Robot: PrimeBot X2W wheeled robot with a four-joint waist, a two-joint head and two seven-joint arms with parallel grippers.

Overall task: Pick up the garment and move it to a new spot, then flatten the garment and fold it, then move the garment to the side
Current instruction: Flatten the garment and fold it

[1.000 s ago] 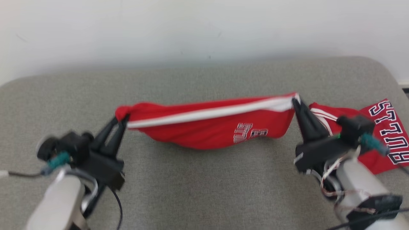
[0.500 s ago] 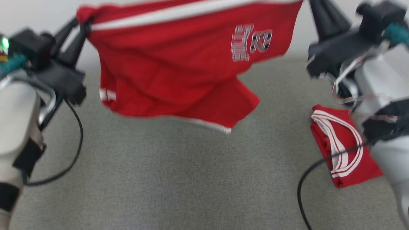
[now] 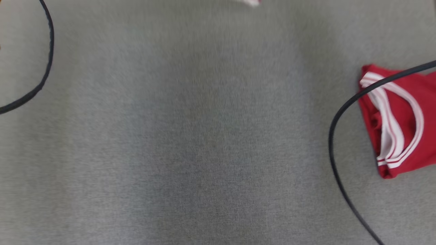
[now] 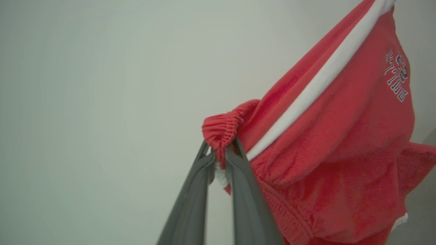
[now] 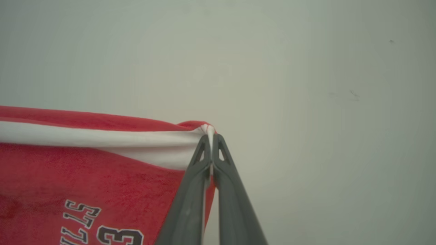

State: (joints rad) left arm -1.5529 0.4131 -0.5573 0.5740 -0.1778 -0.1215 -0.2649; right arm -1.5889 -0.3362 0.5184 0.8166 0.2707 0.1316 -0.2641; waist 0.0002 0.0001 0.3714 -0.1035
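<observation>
Garment (image 4: 333, 136) hangs, seemingly taut, gripped by left pincer (image 4: 220, 153) and right pincer (image 5: 211, 137).

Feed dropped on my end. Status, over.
Left gripper shut on red shorts at waistband; right gripper shut on far corner. Shorts hang stretched between them. Folded red jersey lies on right.

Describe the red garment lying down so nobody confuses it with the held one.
On the grey padded surface, go to the head view's right edge, where a black cable crosses. The folded red garment lies flat there, edged in curved white striped trim; the hanging red garment is up in the air and carries a printed number.
</observation>
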